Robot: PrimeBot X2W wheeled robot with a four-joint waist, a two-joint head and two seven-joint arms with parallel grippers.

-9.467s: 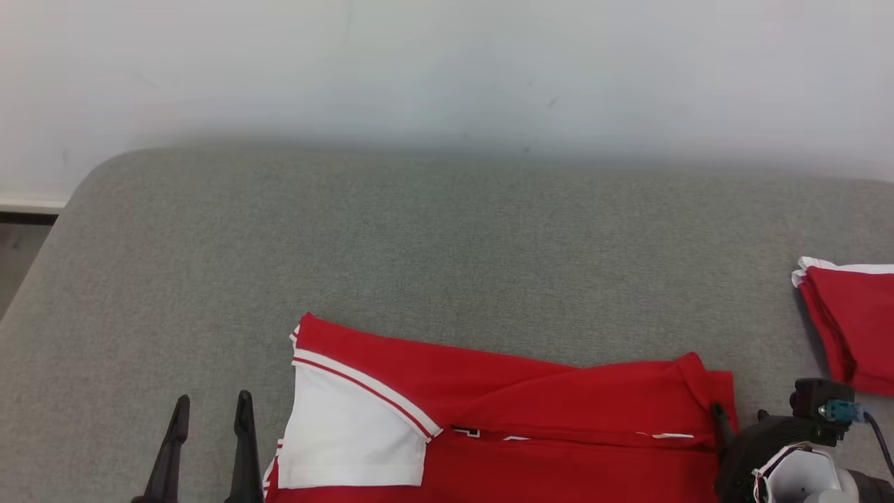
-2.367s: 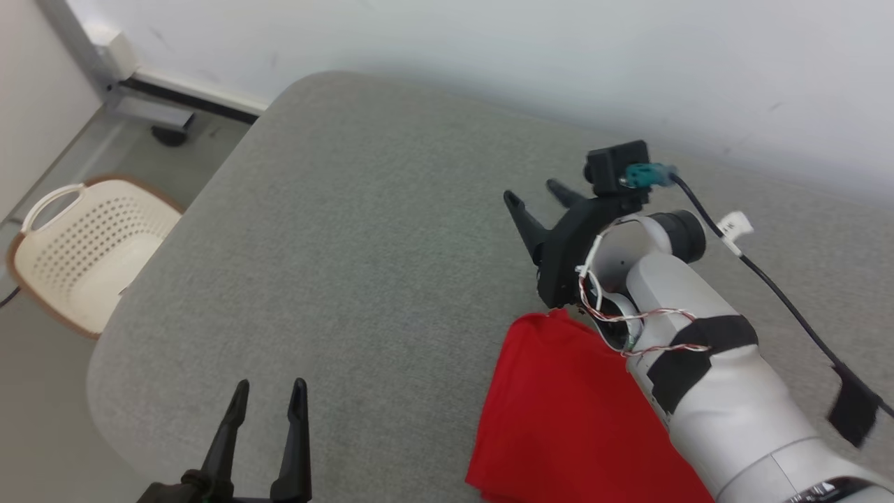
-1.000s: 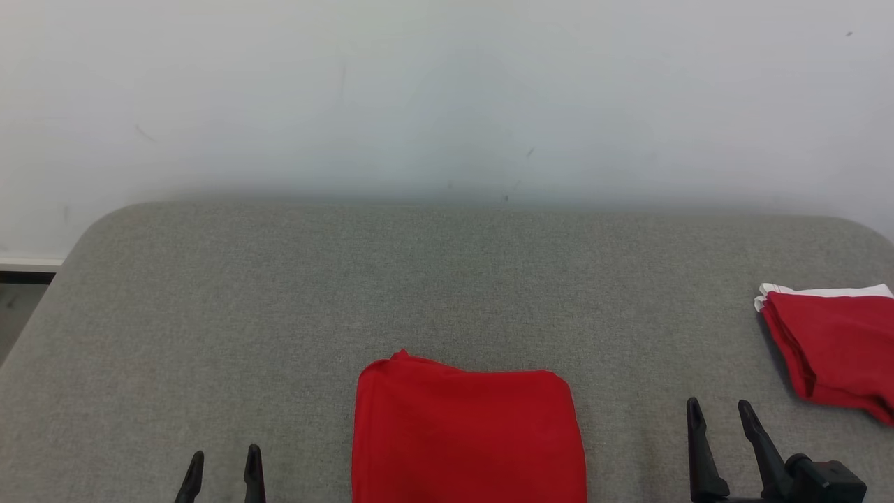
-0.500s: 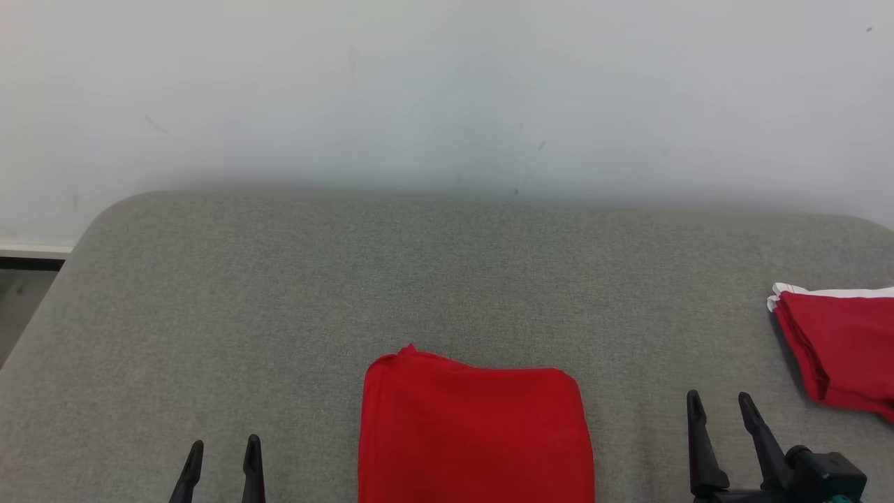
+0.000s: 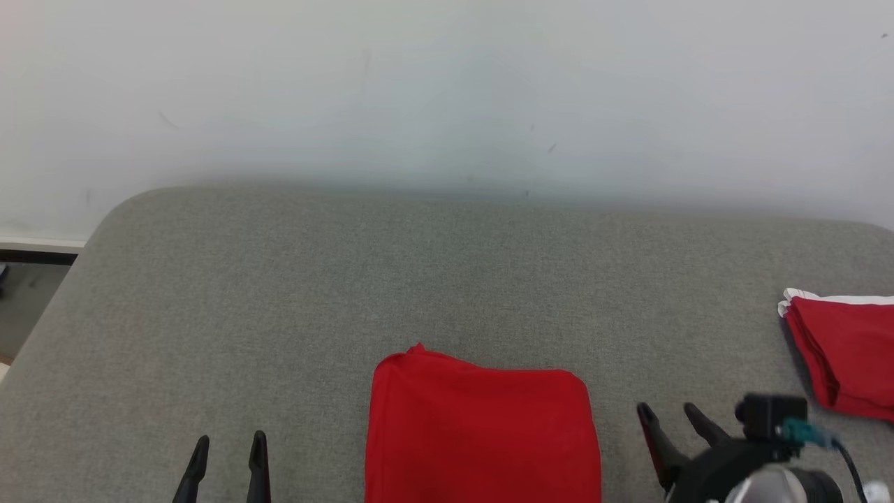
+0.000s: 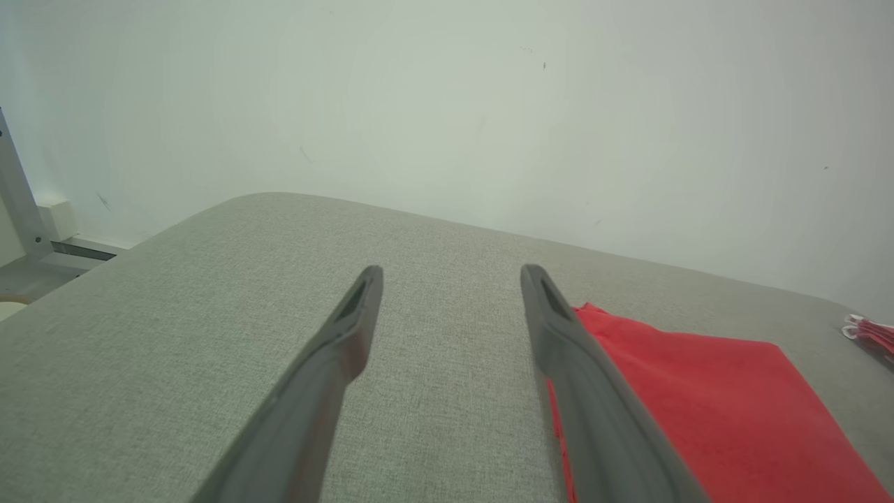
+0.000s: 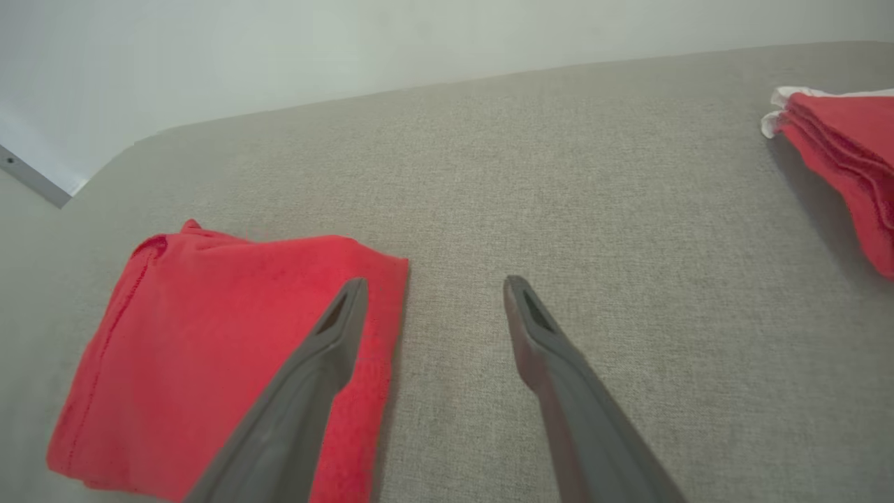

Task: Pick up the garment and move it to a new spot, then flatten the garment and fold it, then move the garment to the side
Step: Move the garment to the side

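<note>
Red garment (image 5: 482, 433) folded square on grey cushion (image 5: 349, 279); left gripper (image 5: 231, 439) and right gripper (image 5: 666, 408) flank it, both spread wide, gripping nothing.

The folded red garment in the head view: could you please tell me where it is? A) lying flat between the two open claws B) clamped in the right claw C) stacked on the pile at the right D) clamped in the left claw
A: the red garment lies flat on the grey cushion, with the left claw and right claw open on either side, neither closed on it.
</note>
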